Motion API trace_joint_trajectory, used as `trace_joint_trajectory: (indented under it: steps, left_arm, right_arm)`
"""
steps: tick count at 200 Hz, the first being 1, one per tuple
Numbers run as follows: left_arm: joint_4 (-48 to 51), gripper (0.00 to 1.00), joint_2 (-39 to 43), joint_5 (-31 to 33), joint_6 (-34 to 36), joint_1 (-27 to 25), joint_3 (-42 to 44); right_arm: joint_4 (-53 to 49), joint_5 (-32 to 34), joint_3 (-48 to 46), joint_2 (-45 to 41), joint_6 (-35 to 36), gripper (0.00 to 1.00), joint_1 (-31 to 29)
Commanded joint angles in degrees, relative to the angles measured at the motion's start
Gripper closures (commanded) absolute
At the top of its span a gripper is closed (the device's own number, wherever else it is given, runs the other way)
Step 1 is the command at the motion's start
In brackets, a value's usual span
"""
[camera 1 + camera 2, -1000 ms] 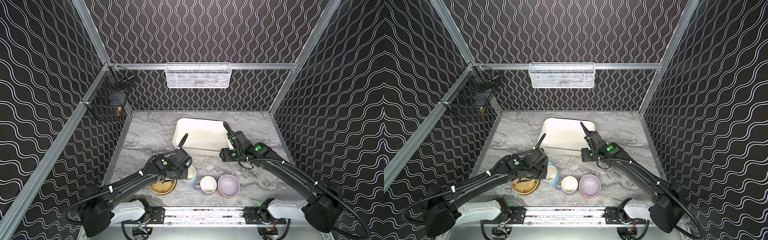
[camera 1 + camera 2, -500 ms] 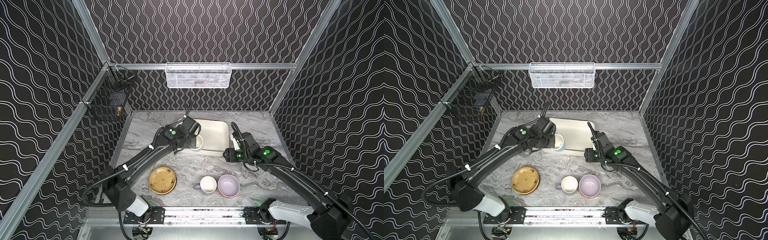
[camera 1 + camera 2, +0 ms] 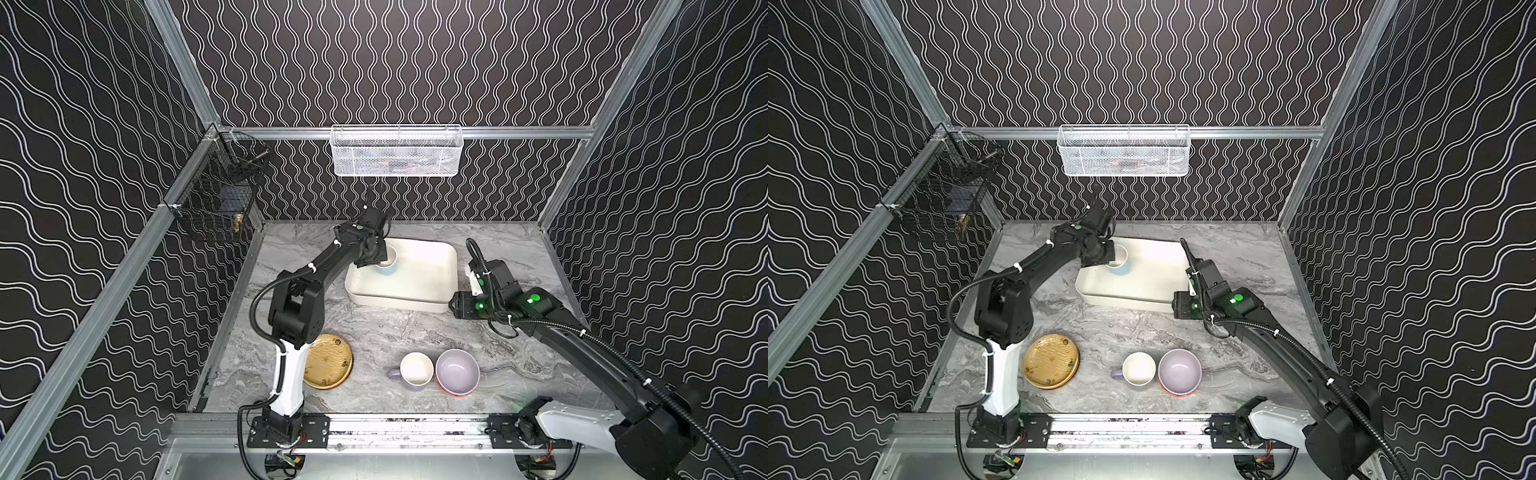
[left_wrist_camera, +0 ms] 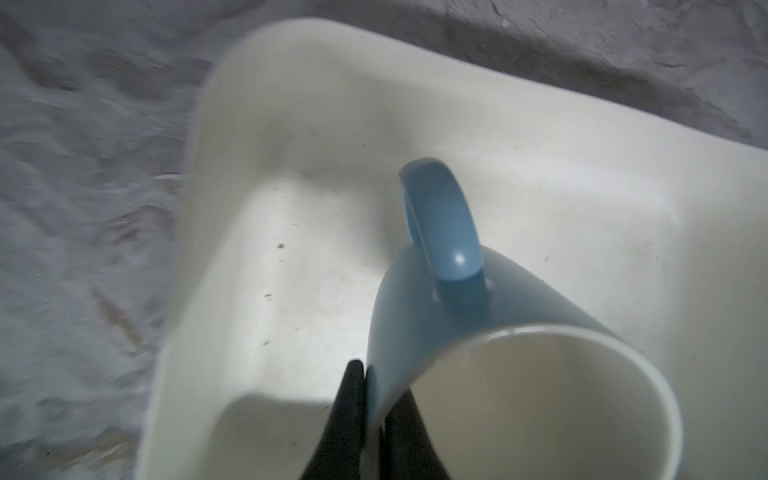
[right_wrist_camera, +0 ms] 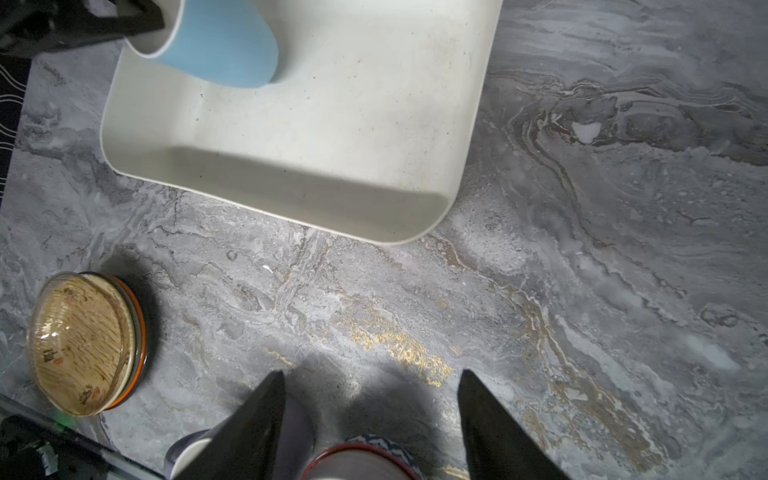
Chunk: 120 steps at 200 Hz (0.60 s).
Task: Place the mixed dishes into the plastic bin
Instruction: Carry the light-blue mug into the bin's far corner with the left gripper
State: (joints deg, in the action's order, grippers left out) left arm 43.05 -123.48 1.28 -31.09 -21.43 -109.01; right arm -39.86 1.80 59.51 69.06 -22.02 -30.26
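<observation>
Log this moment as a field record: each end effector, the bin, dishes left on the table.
left end effector: shut on blue mug wall; mug tilted inside bin
right end effector: open, empty, over table by bin corner
bin: holds nothing else
on table: plate stack, lavender mug, lavender bowl nested in patterned bowl

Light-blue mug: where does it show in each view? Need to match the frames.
Top view: light-blue mug over the plastic bin's far-left part.
Top view: same spot over the bin.
Left wrist: close up, wall pinched in the left gripper's jaws, bin behind.
Right wrist: cropped at the frame edge, inside the bin.
Shared landmark: the bin, in all four.
</observation>
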Motion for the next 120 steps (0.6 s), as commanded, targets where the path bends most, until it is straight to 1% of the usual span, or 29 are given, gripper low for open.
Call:
trace_joint_trajectory:
  steps: [1,25,54,76,81,120]
  left_arm:
    - [-6.3,0.89,-3.7,-7.1,-3.1,-2.2,-4.0]
    - [-4.7,0.88,-10.0,-7.1,-3.7,-5.2,-12.3]
    - [-5.4,0.86,-14.6,-8.6,-5.8,-6.8,-18.3]
    - [-6.3,0.85,-15.9,-9.2,-6.8,-7.2,-19.9]
    - [-6.6,0.85,-16.1,-9.4,-7.1,-7.4,-20.0]
    - [-7.7,0.80,-17.6,-10.8,-8.2,-8.2,-22.6]
  right_arm:
    - [0.6,-1.0,0.4,0.5,0.4,0.33,2.2]
    - [0.7,-2.1,0.4,1.4,0.9,0.33,4.4]
    - [0.2,-2.7,0.7,2.7,0.9,0.33,4.9]
    - [0.1,-2.9,0.8,2.9,0.9,0.33,4.9]
    - [0.2,-2.9,0.6,2.8,1.0,0.33,6.6]
    - [0.8,-3.7,-0.1,3.3,1.3,0.33,8.5]
